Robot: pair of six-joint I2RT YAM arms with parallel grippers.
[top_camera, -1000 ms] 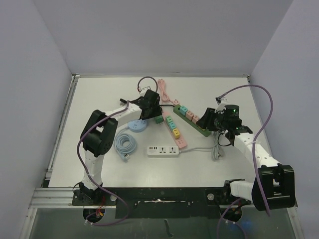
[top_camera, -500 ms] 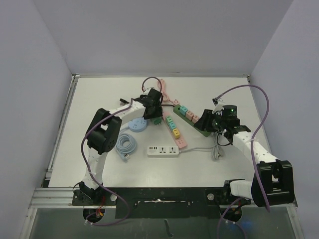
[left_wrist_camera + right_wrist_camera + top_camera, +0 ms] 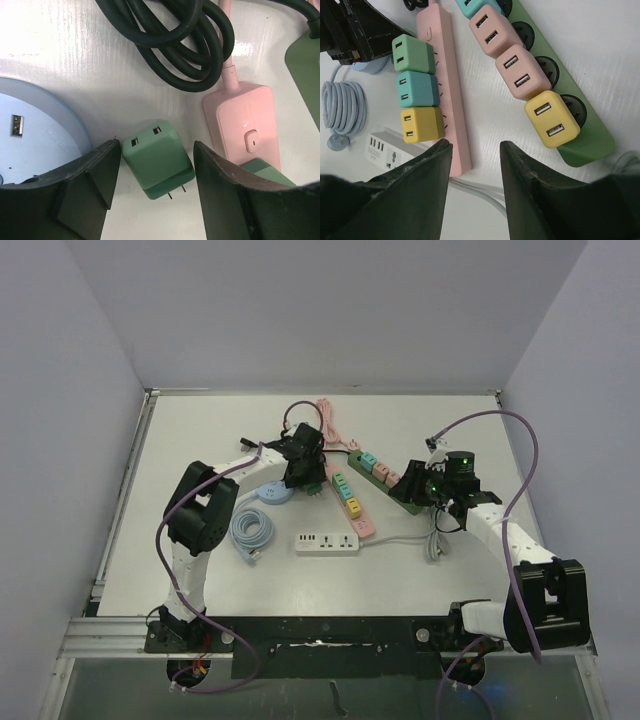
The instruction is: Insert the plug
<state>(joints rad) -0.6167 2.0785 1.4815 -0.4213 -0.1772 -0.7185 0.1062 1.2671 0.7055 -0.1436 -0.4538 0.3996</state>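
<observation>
Straddling the green plug (image 3: 157, 159), L gripper (image 3: 155, 172) is spread wide, not clamping it. Plug lies flat on the table (image 3: 65, 70), prongs toward 5 o'clock, pink strip (image 3: 245, 125) at 3 o'clock. R gripper (image 3: 476, 150) also spread, holding nothing.

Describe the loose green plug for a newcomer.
Find the pink power strip mid-table and follow it to its switch end, near the round blue hub. Between them lies the green plug, the only cube off a strip, prongs bare.
</observation>
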